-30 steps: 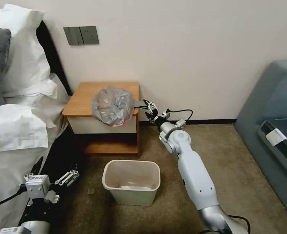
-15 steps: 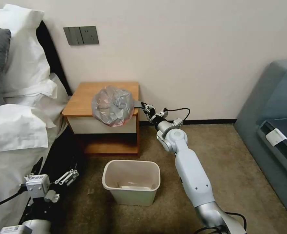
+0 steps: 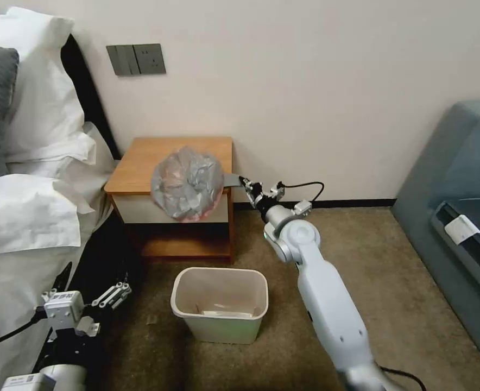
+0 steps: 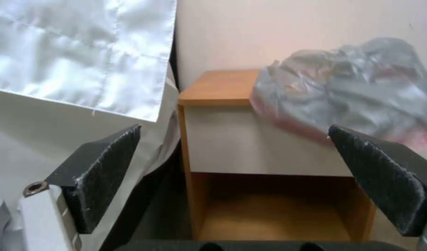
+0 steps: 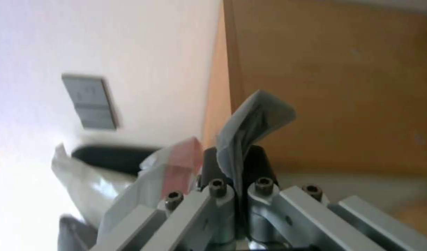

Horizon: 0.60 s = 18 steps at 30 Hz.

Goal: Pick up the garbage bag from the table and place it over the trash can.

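Note:
The garbage bag [image 3: 187, 183], crumpled grey plastic with a pinkish underside, lies on the front right of the table [image 3: 139, 157] and bulges over its front edge. My right gripper [image 3: 246, 183] is at the table's right edge, shut on a flat grey strip of the bag; the right wrist view has that strip [image 5: 255, 115] pinched between the fingers [image 5: 212, 166]. The cream trash can [image 3: 181, 283] stands open on the carpet in front of the table. My left gripper [image 3: 90, 288] hangs low beside the bed, open, its pads [image 4: 106, 164] wide apart and facing the table [image 4: 218, 87] and the bag [image 4: 353, 83].
A bed with white pillows [image 3: 39, 108] and sheets [image 3: 23, 217] runs along the left, close to the left arm. A grey-blue sofa [image 3: 457, 179] stands at the right. Brown carpet [image 3: 392, 260] lies open between the trash can and the sofa.
My right gripper moved in to the table's right edge and shut on the bag's strip. The bag shifted slightly left and forward. The left arm has not moved.

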### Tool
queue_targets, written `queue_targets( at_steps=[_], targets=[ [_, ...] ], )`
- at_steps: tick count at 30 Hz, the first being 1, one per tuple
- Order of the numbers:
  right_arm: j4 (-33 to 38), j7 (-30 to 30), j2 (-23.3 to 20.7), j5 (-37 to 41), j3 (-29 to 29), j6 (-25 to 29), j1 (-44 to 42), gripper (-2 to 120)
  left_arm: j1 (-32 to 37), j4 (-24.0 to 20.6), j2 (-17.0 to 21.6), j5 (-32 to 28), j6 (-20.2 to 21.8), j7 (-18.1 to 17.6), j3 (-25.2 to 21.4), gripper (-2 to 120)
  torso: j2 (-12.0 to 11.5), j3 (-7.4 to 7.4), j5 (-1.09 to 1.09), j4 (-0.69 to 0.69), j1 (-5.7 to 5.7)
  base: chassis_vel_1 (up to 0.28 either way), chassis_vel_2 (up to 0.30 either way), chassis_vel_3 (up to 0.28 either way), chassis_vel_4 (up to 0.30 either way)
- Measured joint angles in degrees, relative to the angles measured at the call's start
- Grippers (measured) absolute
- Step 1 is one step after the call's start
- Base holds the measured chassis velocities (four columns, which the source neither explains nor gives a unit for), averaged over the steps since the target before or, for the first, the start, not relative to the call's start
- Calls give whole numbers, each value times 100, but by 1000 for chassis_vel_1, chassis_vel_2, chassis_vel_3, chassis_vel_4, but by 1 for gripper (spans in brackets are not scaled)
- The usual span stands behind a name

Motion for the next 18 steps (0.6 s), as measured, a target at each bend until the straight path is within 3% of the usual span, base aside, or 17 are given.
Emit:
queue_targets(
  at_steps=[3,6,9,18],
  targets=[
    [492,149,-71,-17,-124,45,-337,0,-41,17,22,-4,2,0,6,100,0,0,0,0,0,0,0,0,0],
    [1422,446,-178,99,-360,203,-891,0,-139,56,62,-38,30,-3,19,100,0,-1,0,1,0,0,0,0,0],
    [1732,539,-261,87,-513,224,-1173,0,-194,63,79,-65,42,-5,21,100,0,-1,0,0,0,0,0,0,0],
    [1857,774,-618,-262,-931,320,-1567,0,-254,49,88,-107,46,-9,-5,100,0,0,0,0,0,0,0,0,0]
  ],
)
